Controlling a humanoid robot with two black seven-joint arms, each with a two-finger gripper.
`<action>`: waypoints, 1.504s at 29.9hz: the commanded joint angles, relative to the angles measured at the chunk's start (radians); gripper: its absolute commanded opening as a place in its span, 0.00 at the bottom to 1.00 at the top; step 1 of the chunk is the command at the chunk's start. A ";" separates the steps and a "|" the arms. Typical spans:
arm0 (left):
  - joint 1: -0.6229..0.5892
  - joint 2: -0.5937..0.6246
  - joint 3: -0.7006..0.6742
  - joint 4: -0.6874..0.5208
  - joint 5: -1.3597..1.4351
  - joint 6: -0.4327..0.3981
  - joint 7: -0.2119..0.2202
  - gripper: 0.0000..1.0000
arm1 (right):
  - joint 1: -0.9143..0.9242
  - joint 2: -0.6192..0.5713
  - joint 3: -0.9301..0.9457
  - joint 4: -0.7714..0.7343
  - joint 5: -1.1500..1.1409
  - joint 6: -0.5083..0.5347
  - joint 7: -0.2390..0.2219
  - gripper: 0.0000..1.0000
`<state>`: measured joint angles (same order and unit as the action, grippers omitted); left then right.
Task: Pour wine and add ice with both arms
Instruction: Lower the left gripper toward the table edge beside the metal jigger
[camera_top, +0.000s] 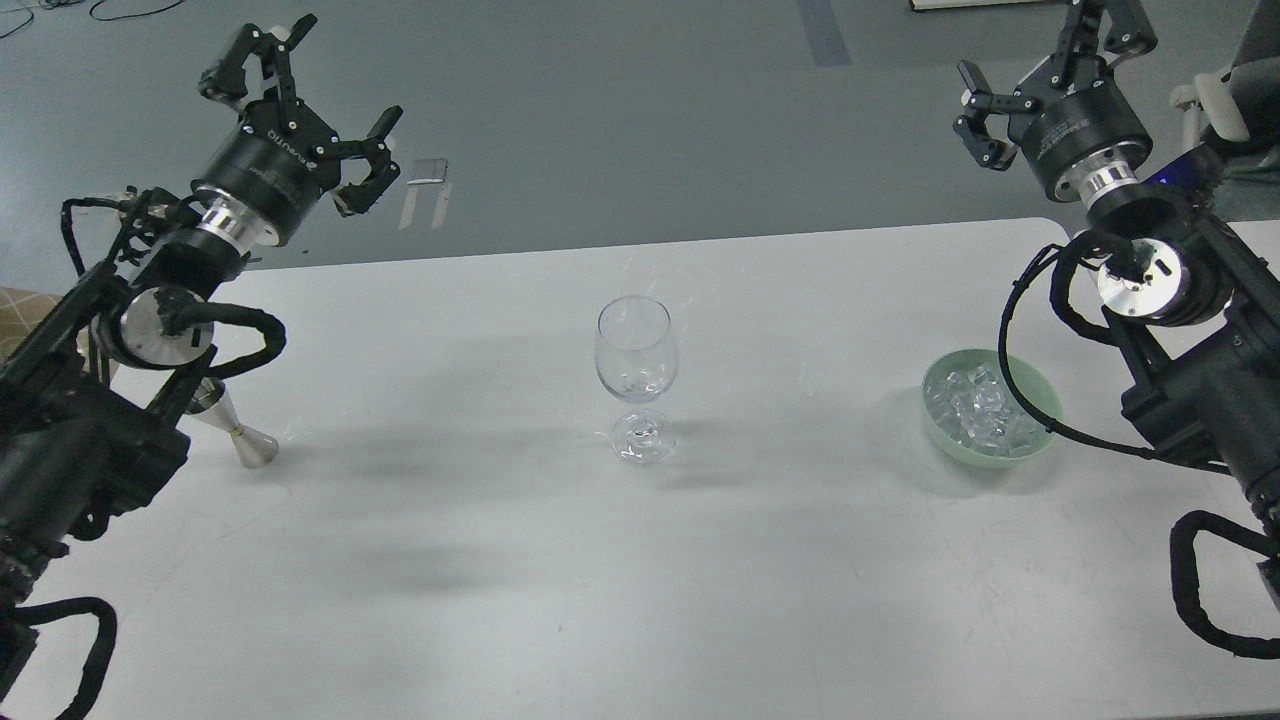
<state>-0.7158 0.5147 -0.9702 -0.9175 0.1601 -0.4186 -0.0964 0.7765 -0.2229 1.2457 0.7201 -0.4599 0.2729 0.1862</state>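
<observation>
In the head view, the white table (500, 600) carried an empty wine glass (637, 376) standing upright near its middle, and well off to the right a pale green bowl (1040, 395) heaped with the ice (975, 412). The left gripper (300, 110) hung raised beyond the table's far edge, its fingers spread and holding nothing. The right gripper (1050, 70) was likewise lifted high above the far right corner, released and empty. Low on the left, a slim silvery cone-shaped vessel (235, 430) stood on the table, partly hidden by the left arm (90, 420); what it held could not be told. Judging by the dry glass and untouched ice, no step had begun. The next move likely called for the left gripper to come down onto that vessel and the right toward the bowl
</observation>
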 joint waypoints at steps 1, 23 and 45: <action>0.094 0.116 -0.022 -0.130 -0.053 0.004 0.009 1.00 | 0.001 0.000 -0.002 -0.001 0.001 0.000 0.001 1.00; 1.096 0.176 -0.665 -0.595 -0.459 0.043 0.020 1.00 | -0.006 0.007 -0.003 -0.002 0.000 -0.006 -0.004 1.00; 1.152 -0.136 -0.702 -0.673 -0.453 0.310 0.190 0.99 | -0.005 0.010 -0.035 -0.005 0.000 -0.012 -0.005 1.00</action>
<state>0.4908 0.4111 -1.6744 -1.5978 -0.2990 -0.1570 0.0906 0.7700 -0.2152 1.2121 0.7149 -0.4603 0.2616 0.1809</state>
